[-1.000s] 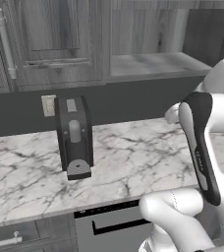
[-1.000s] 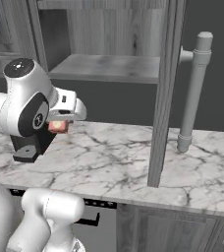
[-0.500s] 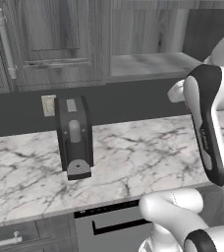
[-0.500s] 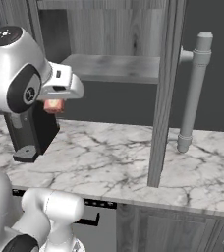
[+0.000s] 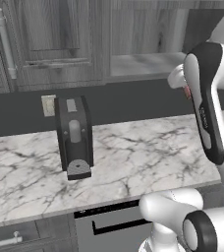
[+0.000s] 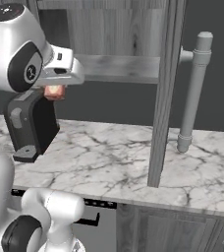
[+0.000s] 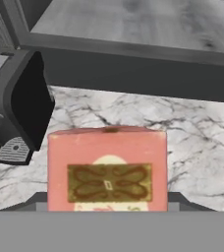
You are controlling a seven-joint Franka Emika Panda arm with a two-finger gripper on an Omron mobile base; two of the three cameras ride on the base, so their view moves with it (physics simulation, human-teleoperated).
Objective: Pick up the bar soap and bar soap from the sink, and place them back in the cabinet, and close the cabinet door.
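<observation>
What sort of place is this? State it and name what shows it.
A kitchen, most likely: a marble counter with a black coffee machine on it, and a grey wood-grain cabinet above with its door open. The gripper holds a bar soap below the shelf.

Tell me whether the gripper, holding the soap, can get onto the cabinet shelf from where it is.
Probably yes. The gripper holds the soap near the shelf front edge, slightly below it. The door is swung open and nothing sits on the shelf in its path; it likely needs a small lift first.
</observation>
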